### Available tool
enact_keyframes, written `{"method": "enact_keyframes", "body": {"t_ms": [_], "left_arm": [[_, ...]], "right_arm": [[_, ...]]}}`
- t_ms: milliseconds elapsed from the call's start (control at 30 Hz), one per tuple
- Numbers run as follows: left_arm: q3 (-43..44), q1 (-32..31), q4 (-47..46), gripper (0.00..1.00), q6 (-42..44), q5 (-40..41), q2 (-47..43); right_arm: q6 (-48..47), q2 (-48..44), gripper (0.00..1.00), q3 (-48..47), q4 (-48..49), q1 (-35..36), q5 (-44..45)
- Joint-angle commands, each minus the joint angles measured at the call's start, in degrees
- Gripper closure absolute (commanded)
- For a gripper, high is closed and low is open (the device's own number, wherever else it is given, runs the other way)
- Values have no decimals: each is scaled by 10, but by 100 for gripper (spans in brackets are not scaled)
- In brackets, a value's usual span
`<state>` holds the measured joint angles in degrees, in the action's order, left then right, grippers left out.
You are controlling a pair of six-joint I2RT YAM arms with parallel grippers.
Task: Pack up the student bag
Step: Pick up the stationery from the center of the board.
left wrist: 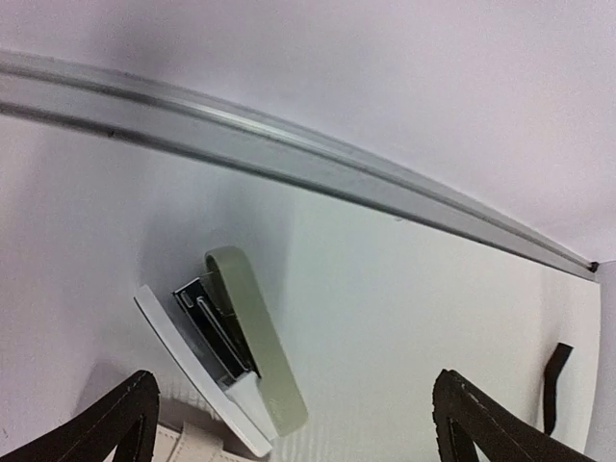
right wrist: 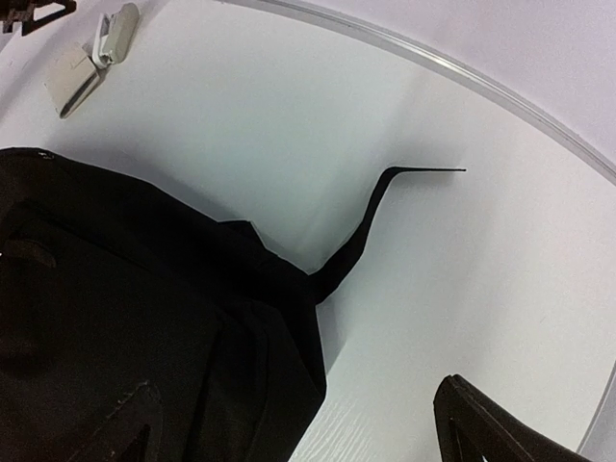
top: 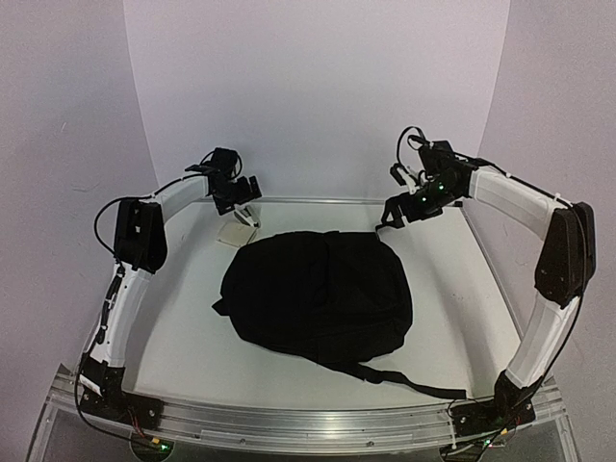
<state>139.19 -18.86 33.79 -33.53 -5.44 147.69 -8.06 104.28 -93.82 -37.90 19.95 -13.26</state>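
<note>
Black fabric fills the middle of the white table (top: 183,327), where the backpack (top: 318,294) lies flat between the 2 arms. 1 long strap (top: 414,383) trails from it across the table toward the base of the right arm.

The left gripper (top: 243,195) hangs over the far left corner near the metal rail (left wrist: 289,159). Its 2 fingers (left wrist: 120,423) are spread wide, holding nothing. In the left wrist view a beige and white stapler (left wrist: 241,346) lies on the table between them, its mouth gaping. A flat cream pad (top: 234,234) rests just beside the stapler and close to the bag's far left edge.

The right gripper (top: 399,207) is poised above the far right of the table, beside the bag. Its wrist view shows the jaws parted and empty: 1 finger (right wrist: 491,423) stands out against the white top, and the other is only faintly visible over the dark fabric. A short strap (right wrist: 356,241) curls off the bag there.
</note>
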Motion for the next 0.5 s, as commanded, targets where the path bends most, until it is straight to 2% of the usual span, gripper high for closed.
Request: {"method": "enact_keyframes", "body": {"t_ms": [0,133,467], "left_arm": [[49,-5,18,0,-22,39,50],[32,-5,23,0,-27,84,59],[79,-11,55,4,-7,96,117]], "right_arm": [[11,-33,2,10,-13,-11,6],[17,-21,2,4,-22,-18,-7],[26,41,2,-47,-33,-46,-21]]}}
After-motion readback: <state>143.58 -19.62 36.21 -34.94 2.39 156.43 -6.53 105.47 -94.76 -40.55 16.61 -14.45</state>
